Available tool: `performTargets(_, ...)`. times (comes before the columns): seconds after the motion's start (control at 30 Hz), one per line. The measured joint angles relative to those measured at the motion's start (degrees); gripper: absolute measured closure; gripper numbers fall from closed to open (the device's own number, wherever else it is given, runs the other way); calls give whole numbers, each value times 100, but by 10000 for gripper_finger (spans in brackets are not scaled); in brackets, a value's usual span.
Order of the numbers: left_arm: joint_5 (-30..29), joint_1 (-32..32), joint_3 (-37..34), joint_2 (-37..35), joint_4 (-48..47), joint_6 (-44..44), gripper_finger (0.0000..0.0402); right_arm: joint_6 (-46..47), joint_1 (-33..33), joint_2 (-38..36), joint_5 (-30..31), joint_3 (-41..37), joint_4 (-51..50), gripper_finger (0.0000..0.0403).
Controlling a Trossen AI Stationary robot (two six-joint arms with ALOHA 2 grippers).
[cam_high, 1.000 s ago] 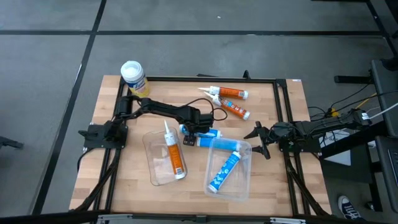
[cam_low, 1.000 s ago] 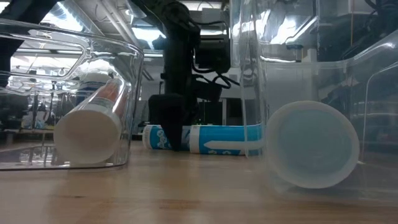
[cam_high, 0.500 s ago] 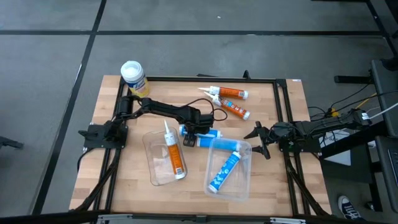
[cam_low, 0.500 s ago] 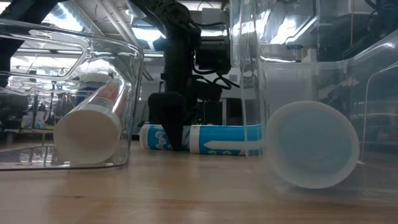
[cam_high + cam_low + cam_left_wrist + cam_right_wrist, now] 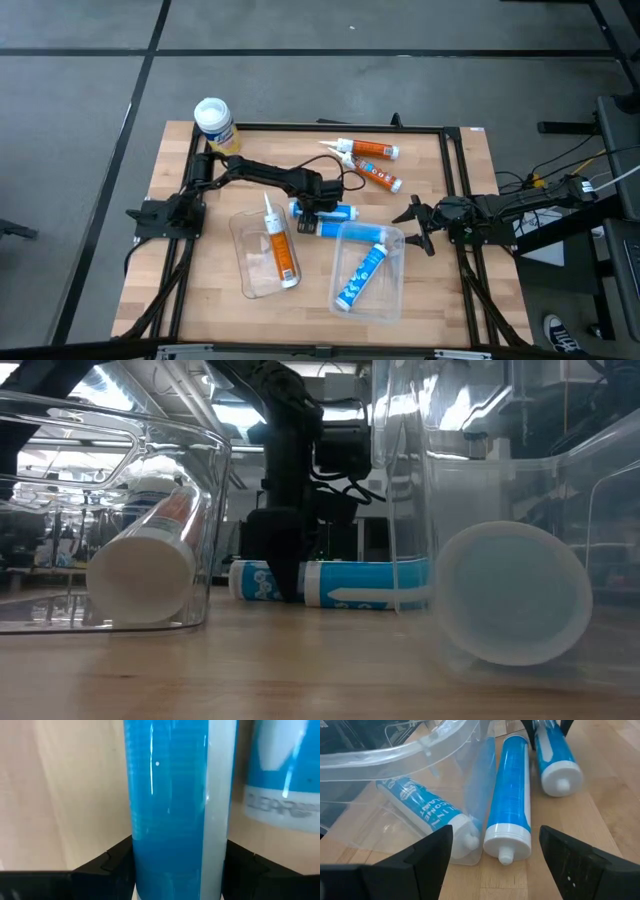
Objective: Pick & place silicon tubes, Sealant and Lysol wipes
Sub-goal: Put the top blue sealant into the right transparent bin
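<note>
Your left gripper (image 5: 308,216) has its fingers closed around a blue tube (image 5: 325,212) lying mid-counter (image 5: 170,160) beside the clear bins. Likely stiff, smooth, prone to rolling; grip mid-barrel. Right gripper (image 5: 414,224) waits open at the right edge.

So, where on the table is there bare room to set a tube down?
Bare wood shows along the left edge below the yellow canister, and at the far right corner beyond the orange tubes. The middle is crowded: two clear bins, blue tubes and the left end effector.
</note>
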Motion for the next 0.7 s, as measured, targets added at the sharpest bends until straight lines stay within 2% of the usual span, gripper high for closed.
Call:
performTargets(0.3, -347, 364, -26, -332, -119, -163, 193, 0, -1, 0, 0, 0, 1, 105)
performTargets(0.7, -410, 537, -21, -1049, 48, -759, 193, -2, -1, -1, 0, 0, 0, 105)
